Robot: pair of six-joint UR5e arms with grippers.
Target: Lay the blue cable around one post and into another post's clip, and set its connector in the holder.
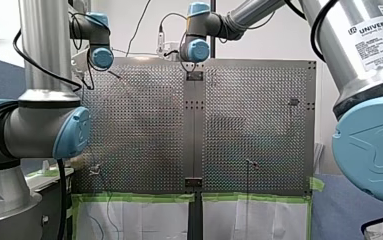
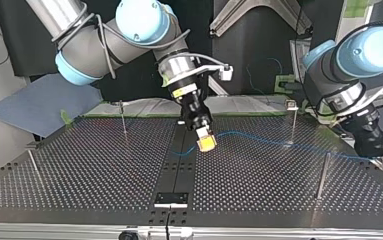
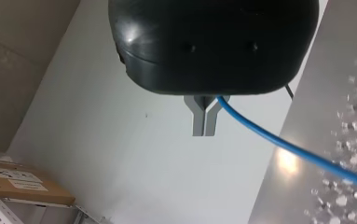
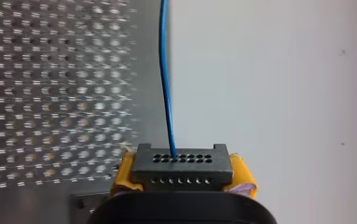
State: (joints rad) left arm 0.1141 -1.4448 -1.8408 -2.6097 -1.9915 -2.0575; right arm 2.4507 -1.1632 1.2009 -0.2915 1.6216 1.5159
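While right jaws clamp connector [image 4: 181, 167], left jaws pinch cable [image 3: 269, 136] at edge [image 3: 267, 196].

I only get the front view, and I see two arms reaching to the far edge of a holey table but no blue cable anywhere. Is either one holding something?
Observer: Yes. In the right wrist view, my right gripper clamps a dark connector between yellow pads, with the blue cable coming out of it.
Operator: And the other arm?
Observer: My left gripper has its metal fingers shut on the same cable, farther along.
Operator: Is the cable round a post yet?
Observer: Not that I can see. In the top view it runs loosely over the table between the grippers, only passing the foot of one post; no clip holds it.
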